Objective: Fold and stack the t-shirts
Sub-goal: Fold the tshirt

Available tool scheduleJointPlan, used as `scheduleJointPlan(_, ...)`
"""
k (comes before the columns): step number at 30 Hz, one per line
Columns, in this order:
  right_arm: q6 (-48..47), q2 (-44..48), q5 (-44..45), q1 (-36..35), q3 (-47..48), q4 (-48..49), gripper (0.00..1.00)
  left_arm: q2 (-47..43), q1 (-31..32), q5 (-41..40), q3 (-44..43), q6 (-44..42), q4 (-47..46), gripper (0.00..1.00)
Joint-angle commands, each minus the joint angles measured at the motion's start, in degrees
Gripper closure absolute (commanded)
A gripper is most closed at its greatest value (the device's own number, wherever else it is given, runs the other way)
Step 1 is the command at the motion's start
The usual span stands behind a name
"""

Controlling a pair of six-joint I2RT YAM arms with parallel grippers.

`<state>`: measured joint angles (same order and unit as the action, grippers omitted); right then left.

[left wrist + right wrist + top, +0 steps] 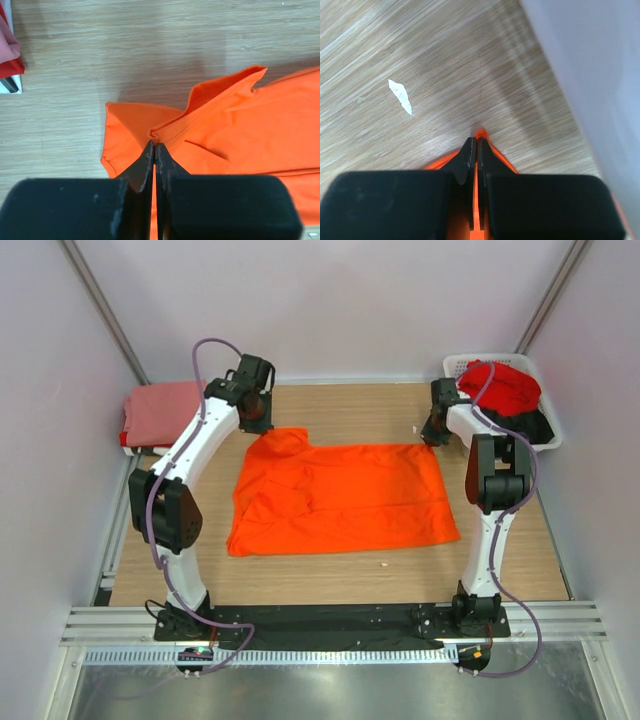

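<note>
Jaws: both pairs are pinching shut on cloth. The left gripper [155, 145] is nipping a stitched edge at the far-left corner of the orange shirt [340, 502]. The right gripper [474, 142] is nipping its far-right corner tip. The shirt is lying spread across the middle of the table [340, 405], mostly flat, with the far-left corner rucking up into a ridge.

Handling, my read: light, limp cloth that is going to sag between the two pinches. A thin tip like the right one may be prone to slipping under pull. Corners and hems are looking like the surest holds.

Only the overhead view is showing the whole spread, a pink shirt [160, 410] far left, and a red shirt [500, 385] heaped in the basket [548, 438] far right. Only the wrist views are showing how little cloth each pair is biting. The right wrist is also catching a white scrap [400, 95] on the wood.
</note>
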<state>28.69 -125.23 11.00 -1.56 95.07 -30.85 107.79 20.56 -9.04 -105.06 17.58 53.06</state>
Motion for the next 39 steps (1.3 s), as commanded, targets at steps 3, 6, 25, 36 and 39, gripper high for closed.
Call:
scheduleJointPlan(3,0.23,0.33,-0.81,0.68,-2.34,-1.75,0.99,0.14,-1.92,3.93,-0.68,-0.09,-0.85,1.0)
scheduleJointPlan(6,-0.21,1.74,-0.99,0.6,-0.41,-3.51,0.99,0.76,-2.62,5.35,-1.2,-0.44,-1.91,1.0)
scheduleJointPlan(25,-0.03,20.28,-2.04,-1.6,-12.7,-4.22,0.99,-7.31,0.1,3.76,7.92,0.61,-2.08,1.0)
scheduleJointPlan(36,0.23,30.75,1.56,-1.86,-24.13,-2.55,0.99,-17.34,0.89,2.62,21.47,0.96,-2.87,1.0)
scheduleJointPlan(39,0.32,31.89,1.47,-1.95,-26.77,-2.28,0.99,-18.75,0.98,2.8,23.4,1.22,-2.78,1.0)
